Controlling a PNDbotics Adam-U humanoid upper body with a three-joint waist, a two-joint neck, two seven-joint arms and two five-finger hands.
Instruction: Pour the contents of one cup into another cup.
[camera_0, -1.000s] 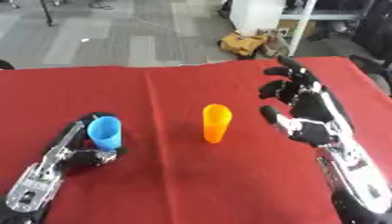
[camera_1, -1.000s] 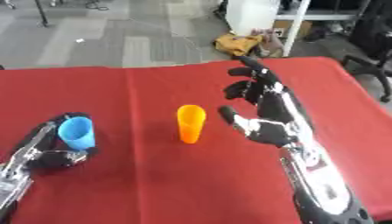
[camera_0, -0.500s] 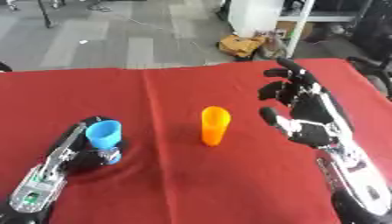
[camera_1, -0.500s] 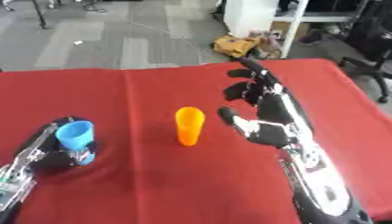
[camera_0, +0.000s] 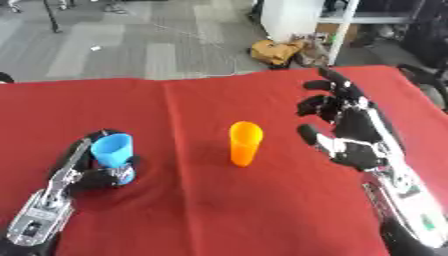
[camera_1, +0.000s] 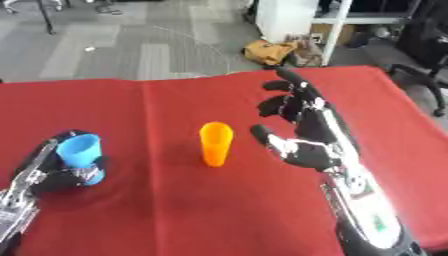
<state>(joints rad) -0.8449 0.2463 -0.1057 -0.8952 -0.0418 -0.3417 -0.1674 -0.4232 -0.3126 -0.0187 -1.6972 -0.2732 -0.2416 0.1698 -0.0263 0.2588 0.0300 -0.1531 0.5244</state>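
Fingers (camera_0: 87, 152) of my left hand (camera_0: 96, 172) are curled around the blue cup (camera_0: 112, 150), which stands upright on the red surface (camera_0: 201, 210) at the near left. I judge the grasp to be in place, though I cannot tell whether the cup's base has left the cloth. My right hand (camera_1: 306, 135) hangs open off to the right, palm turned toward the middle, its fingers spread apart and holding nothing.

Between the two hands, near the middle of the surface, stands the orange cup (camera_0: 245, 144). It is about the same size and shape as the blue one, upright, with its mouth facing up. Nothing touches it. It sits well apart from the blue cup and nearer to my open right hand.

I cannot see into either cup, so I cannot say what the blue one holds or whether the orange one is empty.

As I read it, the task is at an early stage. One cup is gripped; no pouring has begun. What remains is to raise the blue cup, carry it across to the orange cup, and tip it over that open mouth. My right hand is placed where it could steady the orange cup if needed.
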